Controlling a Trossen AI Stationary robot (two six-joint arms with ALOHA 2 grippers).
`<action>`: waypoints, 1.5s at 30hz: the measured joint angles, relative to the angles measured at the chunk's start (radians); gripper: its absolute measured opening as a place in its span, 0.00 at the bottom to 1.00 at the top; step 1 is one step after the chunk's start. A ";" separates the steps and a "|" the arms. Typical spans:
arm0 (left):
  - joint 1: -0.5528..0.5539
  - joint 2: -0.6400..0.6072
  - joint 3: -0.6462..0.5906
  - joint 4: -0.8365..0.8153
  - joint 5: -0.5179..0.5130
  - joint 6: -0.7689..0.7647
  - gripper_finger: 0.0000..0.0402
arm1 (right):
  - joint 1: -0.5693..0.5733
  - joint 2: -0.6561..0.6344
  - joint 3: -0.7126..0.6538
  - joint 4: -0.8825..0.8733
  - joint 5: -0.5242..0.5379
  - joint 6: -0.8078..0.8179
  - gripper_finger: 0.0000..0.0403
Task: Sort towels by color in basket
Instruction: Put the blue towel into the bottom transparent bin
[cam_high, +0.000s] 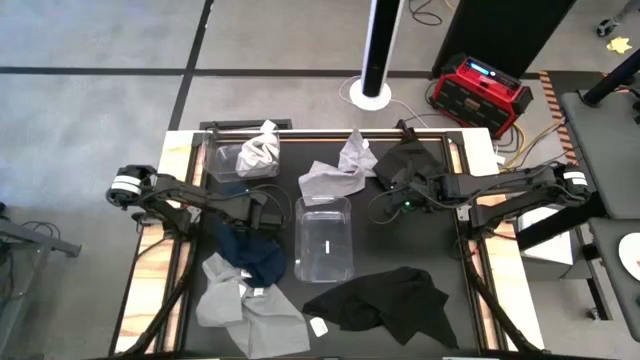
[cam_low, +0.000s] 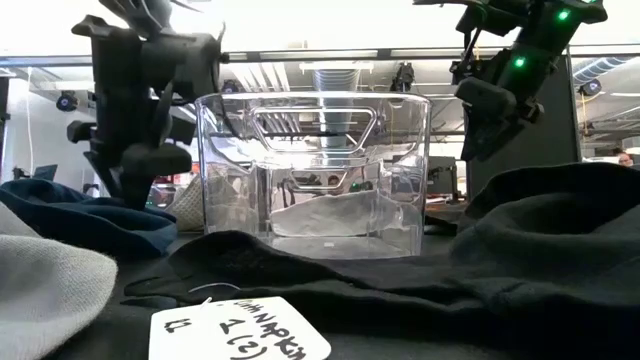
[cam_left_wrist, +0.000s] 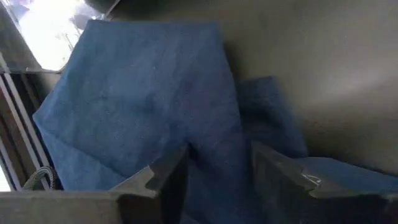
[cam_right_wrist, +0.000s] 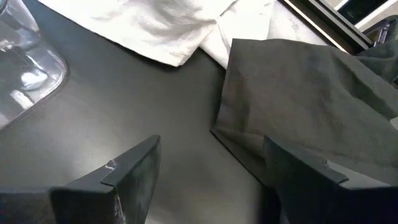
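Tag (cam_low: 240, 338) on black towel (cam_low: 420, 270) reads partly "(2)".

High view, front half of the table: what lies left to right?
Grey towel → navy towel → empty clear bin → black towel.

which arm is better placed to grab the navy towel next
Left. The left gripper hangs open right over the navy towel, its fingers framing blue cloth in the left wrist view. The right gripper sits across the clear bin, beside a black towel.
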 joint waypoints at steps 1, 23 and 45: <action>0.000 0.007 -0.001 -0.001 0.000 0.002 0.36 | 0.000 0.000 0.000 0.000 0.000 0.000 0.67; -0.092 -0.250 0.113 -0.139 -0.187 0.135 0.00 | 0.000 0.000 0.000 0.043 0.009 -0.046 0.58; -0.197 -0.410 0.494 -0.142 -0.333 0.610 0.00 | 0.044 0.000 0.000 0.827 -0.231 -0.606 0.62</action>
